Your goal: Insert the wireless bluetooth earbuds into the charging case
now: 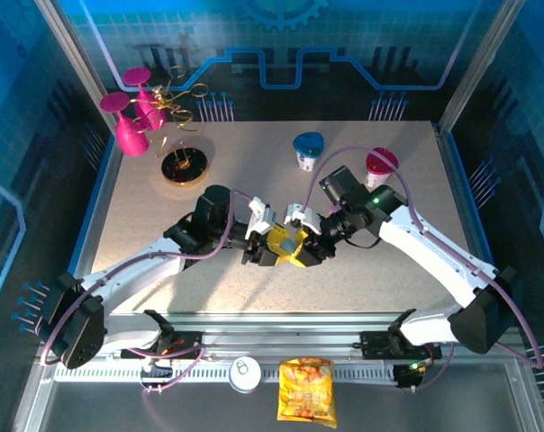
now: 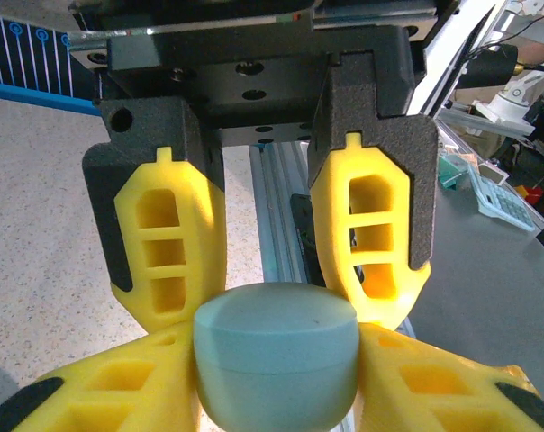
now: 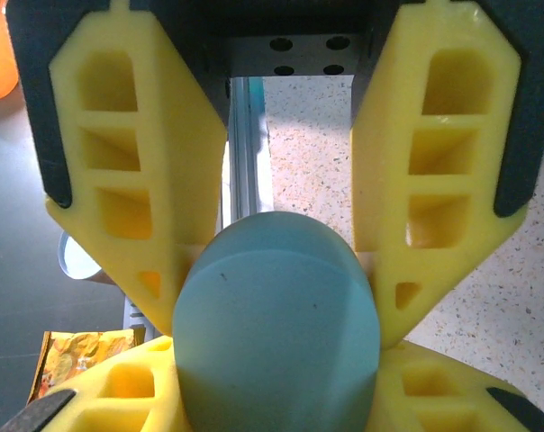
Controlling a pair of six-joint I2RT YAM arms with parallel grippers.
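Note:
A pale blue pill-shaped charging case [image 2: 276, 369] is held above the table centre, gripped from both ends. In the left wrist view my left gripper [image 2: 276, 382] is shut on it from the side, and the right gripper's yellow fingers [image 2: 371, 225] press on it from the far side. The right wrist view has the case [image 3: 276, 342] in my right gripper [image 3: 276, 387], with the left gripper's fingers [image 3: 137, 180] beyond it. From above, the left gripper [image 1: 270, 248] and right gripper [image 1: 303, 245] meet tip to tip and partly hide the case. Its lid seam looks closed. The earbuds are out of view.
A blue-topped pot [image 1: 308, 149] and a pink-topped pot [image 1: 380, 166] stand behind the grippers. Magenta goblets [image 1: 132, 121] and a gold wire stand on a black disc [image 1: 184, 166] sit at the back left. A can [image 1: 246, 373] and a snack bag [image 1: 305, 390] lie below the front rail.

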